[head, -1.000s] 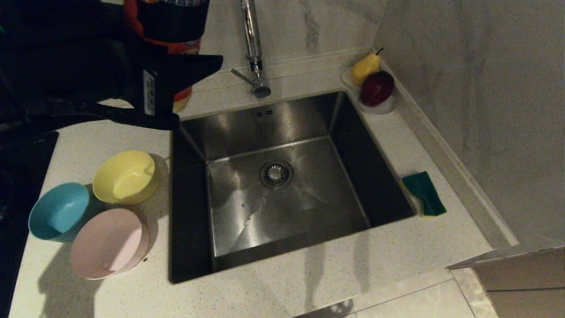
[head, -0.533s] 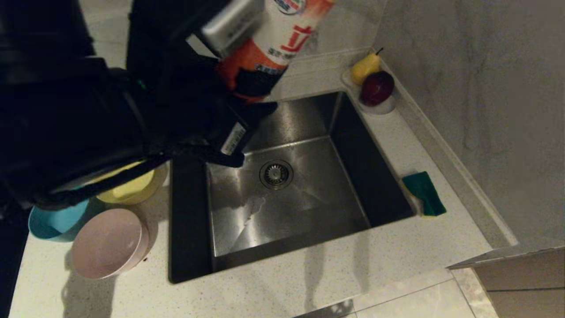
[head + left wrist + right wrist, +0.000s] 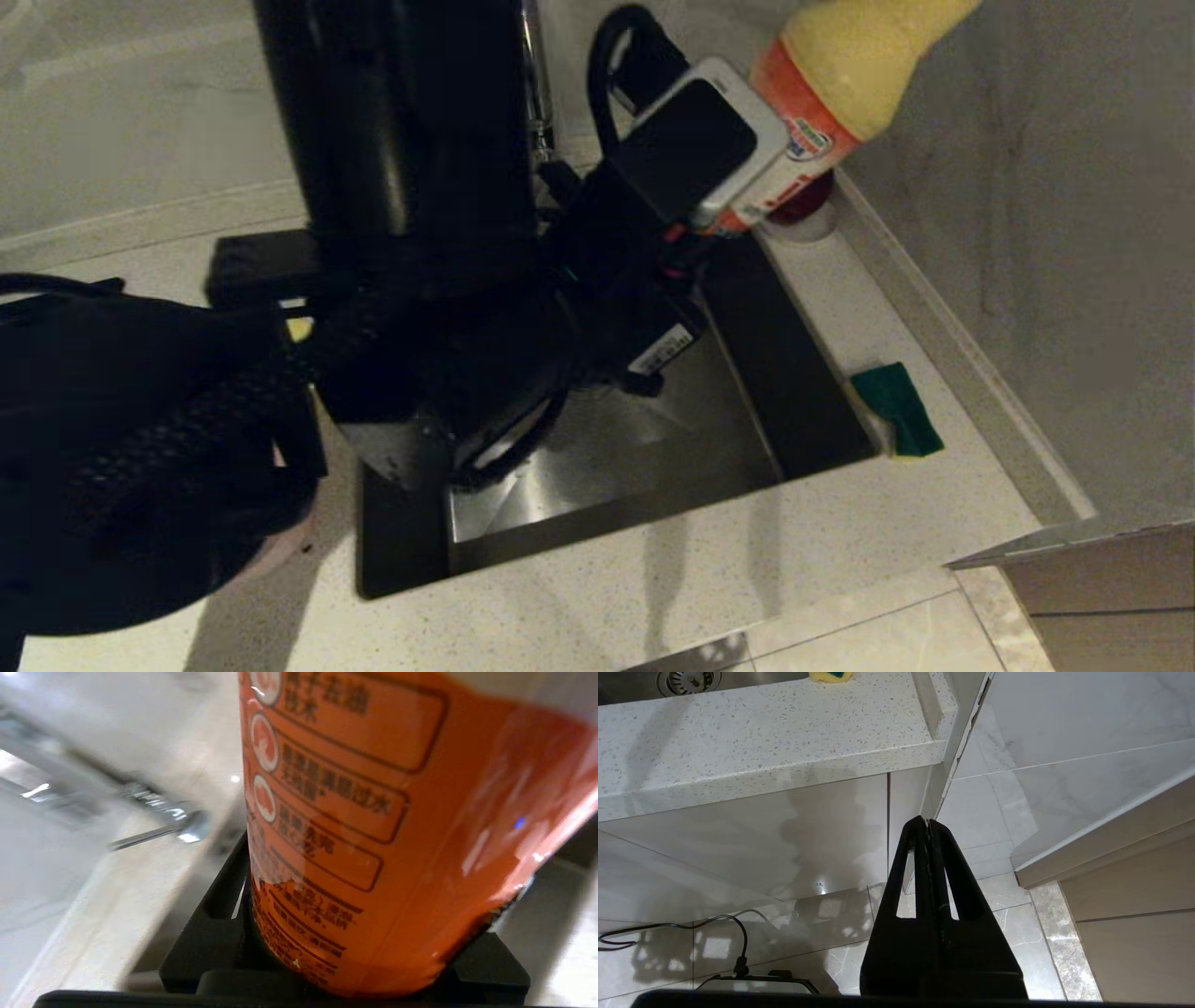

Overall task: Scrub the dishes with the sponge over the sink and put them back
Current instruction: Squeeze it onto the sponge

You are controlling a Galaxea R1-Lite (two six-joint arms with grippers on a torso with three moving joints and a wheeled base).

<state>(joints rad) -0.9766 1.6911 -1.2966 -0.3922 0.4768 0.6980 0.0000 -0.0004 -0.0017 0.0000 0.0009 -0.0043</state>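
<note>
My left gripper (image 3: 738,210) is shut on an orange-labelled yellow detergent bottle (image 3: 840,65), tilted over the back right corner of the sink (image 3: 803,411). The orange label (image 3: 373,835) fills the left wrist view, with black fingers (image 3: 210,924) on either side of the bottle. The sponge (image 3: 896,408), green face up, lies on the counter right of the sink. My left arm hides the dishes almost wholly; only a yellow sliver (image 3: 299,329) and a pale pink edge (image 3: 289,546) show. My right gripper (image 3: 927,823) hangs shut below the counter edge.
The chrome tap (image 3: 534,84) rises behind my left arm. A white dish (image 3: 810,227) with a dark red fruit (image 3: 814,198) sits at the sink's back right corner, just under the bottle. A marble wall runs along the right. Speckled counter lies in front of the sink.
My left arm has swung right from the back left of the counter across the sink, carrying the bottle and tipping it over. The arm now covers the bowls and the drain.
</note>
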